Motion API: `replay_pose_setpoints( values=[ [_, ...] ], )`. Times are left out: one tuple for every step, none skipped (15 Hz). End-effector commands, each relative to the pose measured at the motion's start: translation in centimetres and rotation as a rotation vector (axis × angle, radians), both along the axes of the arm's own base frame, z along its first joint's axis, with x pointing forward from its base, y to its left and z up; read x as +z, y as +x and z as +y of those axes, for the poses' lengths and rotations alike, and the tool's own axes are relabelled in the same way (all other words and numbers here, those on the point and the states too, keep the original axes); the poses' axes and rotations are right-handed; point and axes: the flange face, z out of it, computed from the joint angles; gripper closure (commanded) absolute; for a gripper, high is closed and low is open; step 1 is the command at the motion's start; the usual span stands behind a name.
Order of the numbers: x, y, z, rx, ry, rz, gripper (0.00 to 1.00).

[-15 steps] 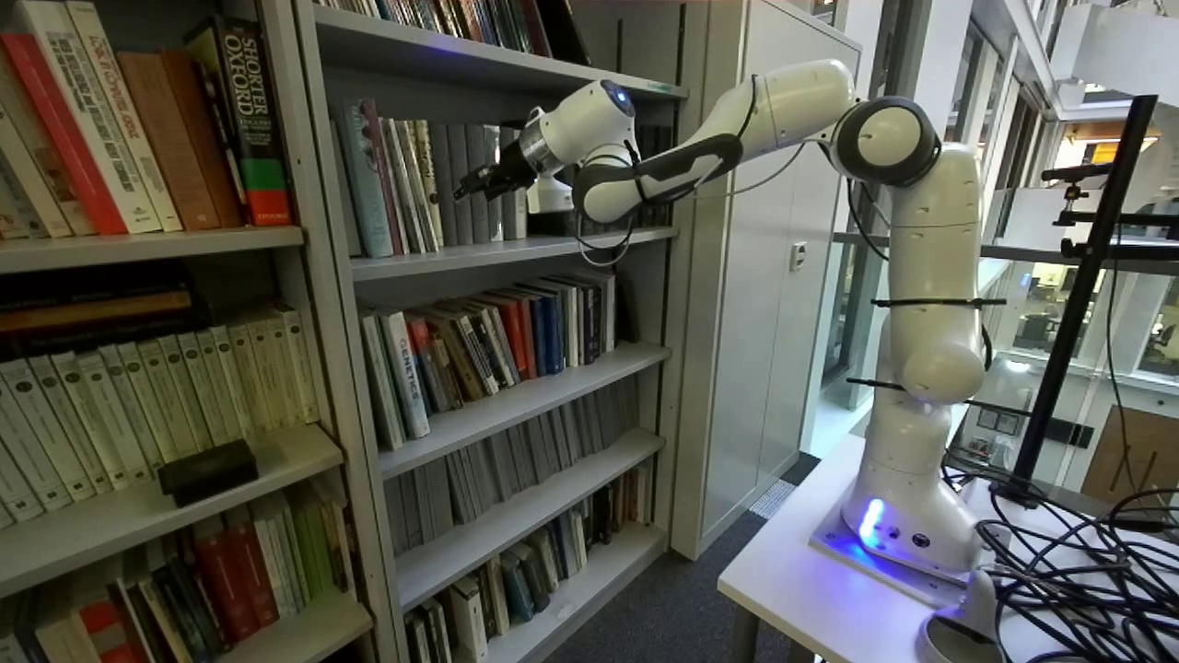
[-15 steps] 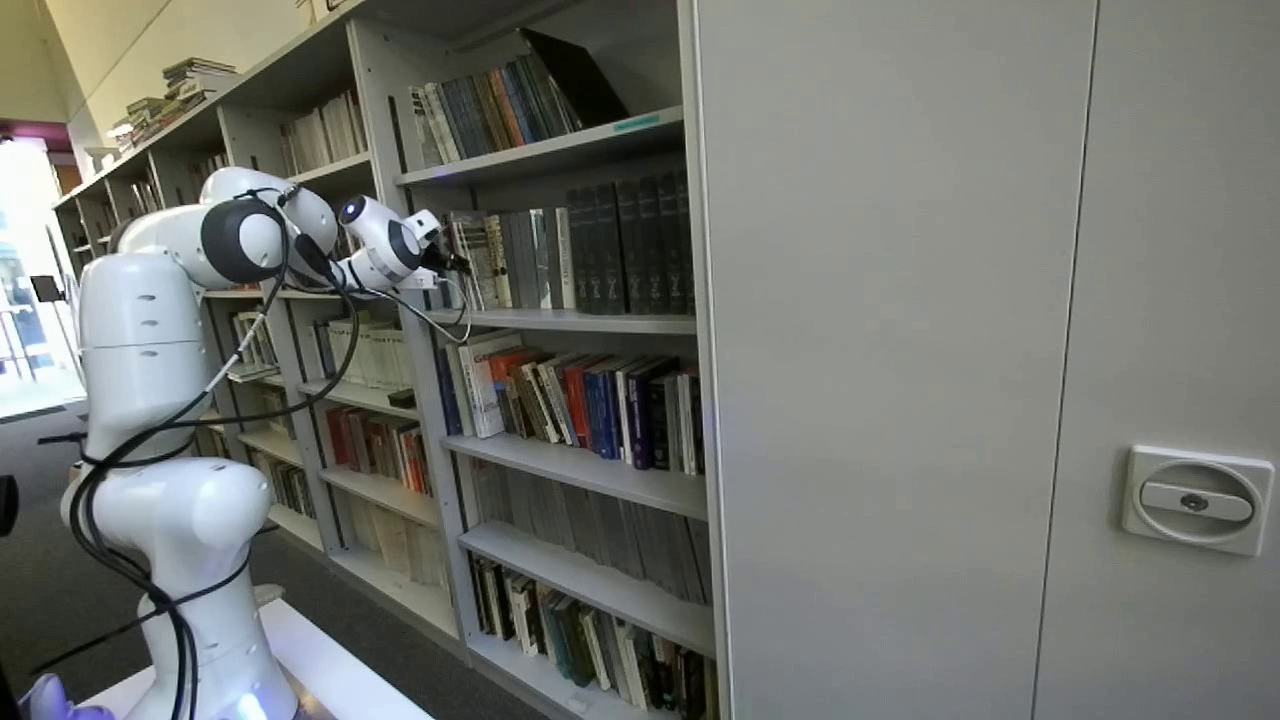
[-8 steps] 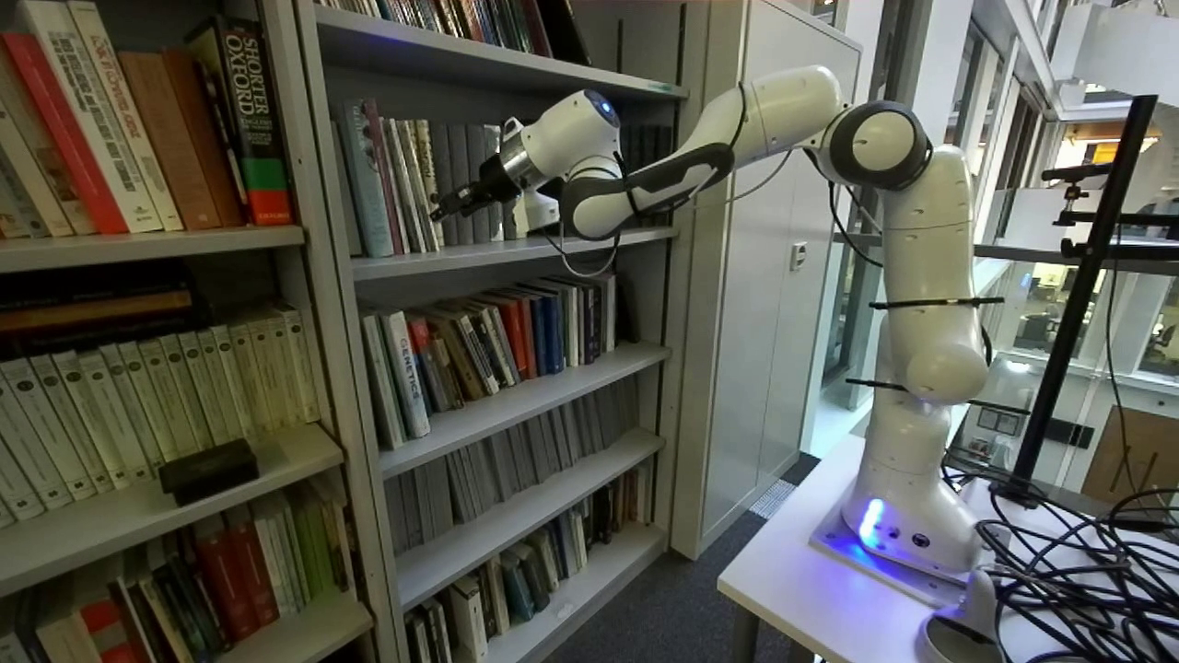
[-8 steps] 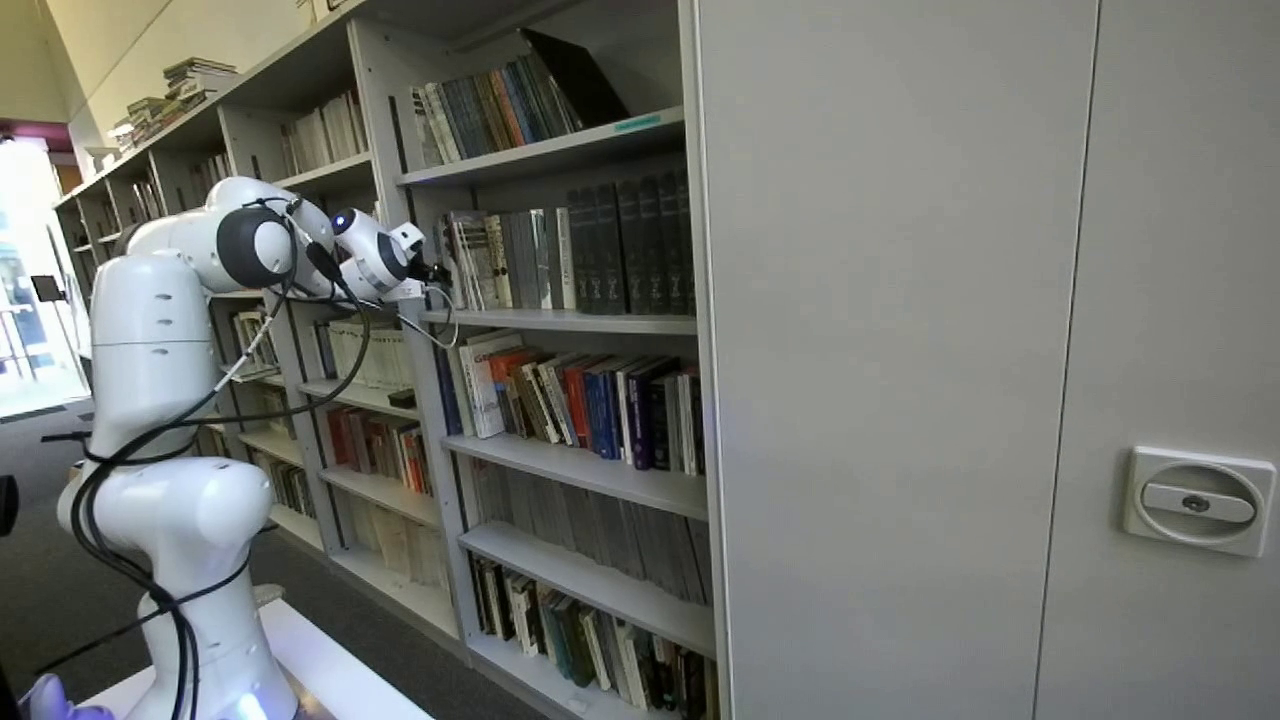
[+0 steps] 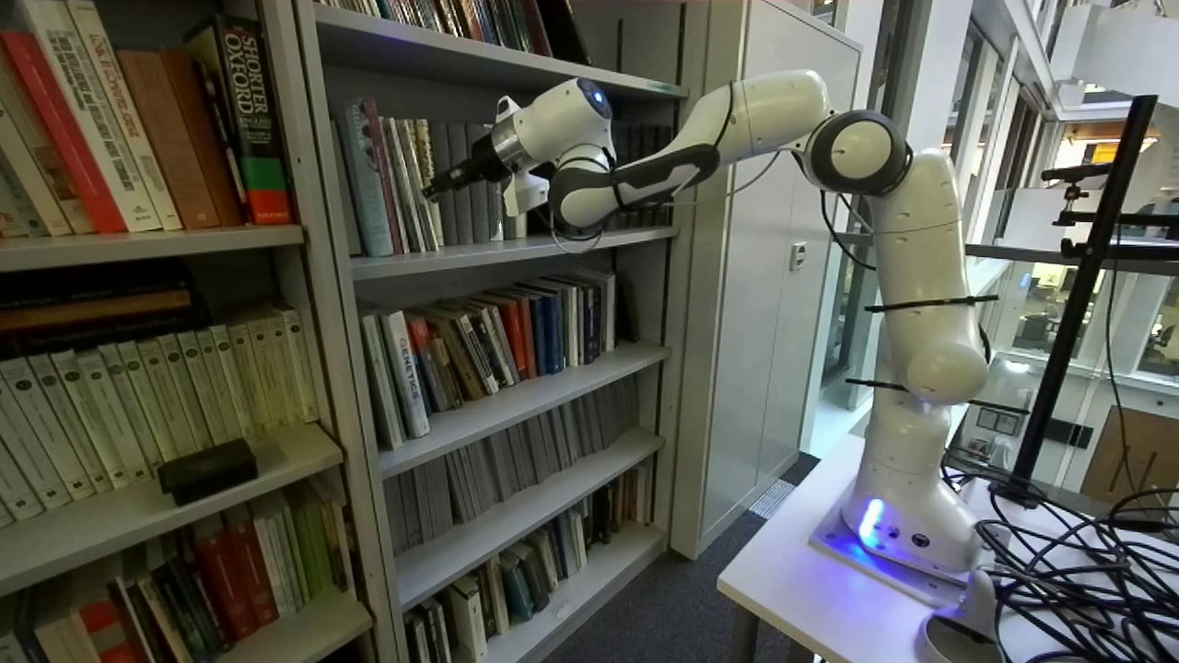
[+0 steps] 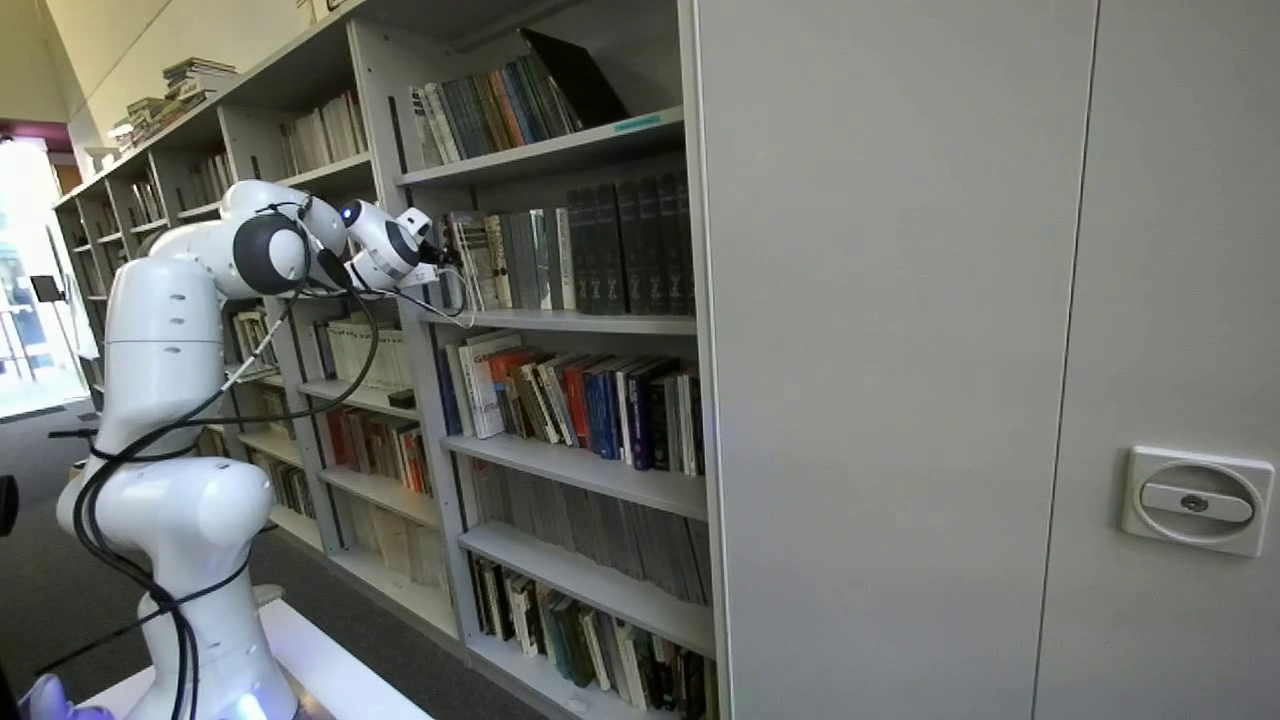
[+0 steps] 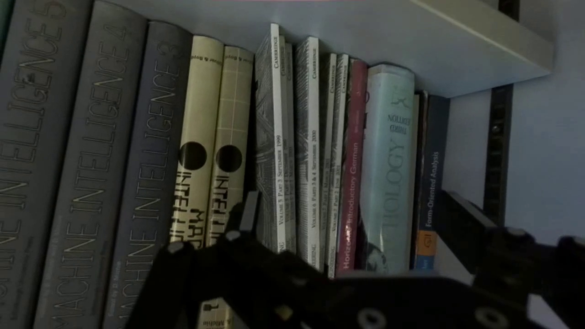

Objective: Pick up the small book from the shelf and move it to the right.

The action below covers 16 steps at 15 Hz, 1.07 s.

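The shelf point(image 5: 414, 264), a grey metal bookcase, shows in both exterior views point(image 6: 600, 322); its board lies at the top of the upside-down wrist view point(image 7: 356, 27). Several thin off-white books point(image 7: 277, 137) stand side by side on it, also visible in an exterior view point(image 5: 405, 184). I cannot tell which is the small book. My gripper point(image 7: 354, 210) is open and holds nothing. It shows before this tier in both exterior views point(image 5: 431, 191) point(image 6: 456, 262). In the wrist view its fingers frame the thin pale books, a maroon book point(image 7: 352, 183) and a pale blue book point(image 7: 390, 151).
Cream patterned books point(image 7: 201, 114) and grey books point(image 7: 100, 160) stand beside the thin ones. Large dark volumes point(image 6: 620, 245) fill the tier's far end. A tall grey cabinet point(image 5: 774, 230) adjoins the bookcase. A book-filled tier point(image 5: 543, 368) lies below. The arm stands on a white table point(image 5: 783, 580).
My gripper has moved left along the tier in an exterior view, dipping and then rising again. The arm's upper links have shifted toward the shelf. The books have not visibly moved.
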Motion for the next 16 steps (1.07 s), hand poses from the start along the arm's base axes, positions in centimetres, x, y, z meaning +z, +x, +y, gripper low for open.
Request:
replay_pose_setpoints(
  values=[
    [0.9,2.0,0.3,-0.021,-0.009,-0.047,0.00],
    [0.8,2.5,0.4,-0.026,-0.005,-0.049,0.00],
    [0.6,2.9,0.6,-0.029,-0.002,-0.049,0.00],
    [0.4,3.2,0.7,-0.032,-0.002,-0.050,0.00],
    [0.2,3.6,0.8,-0.034,-0.003,-0.052,0.00],
    [0.0,3.9,0.9,-0.037,-0.004,-0.051,0.00],
    [-0.2,4.2,1.0,-0.039,-0.005,-0.054,0.00],
    [-0.4,4.6,0.9,-0.045,-0.006,-0.054,0.00],
    [-0.5,4.9,0.8,-0.050,-0.007,-0.057,0.00],
    [-0.6,5.2,0.7,-0.057,-0.009,-0.060,0.00],
    [-0.5,5.5,0.5,-0.064,-0.009,-0.063,0.00],
    [-0.6,5.8,0.3,-0.071,-0.009,-0.066,0.01],
    [-0.4,6.1,0.0,-0.080,-0.009,-0.070,0.04],
    [-0.4,6.4,-0.3,-0.090,-0.009,-0.074,0.04],
    [-0.4,6.6,-0.6,-0.096,-0.009,-0.077,0.06],
    [-0.3,6.8,-0.9,-0.104,-0.009,-0.079,0.14]
  ],
)
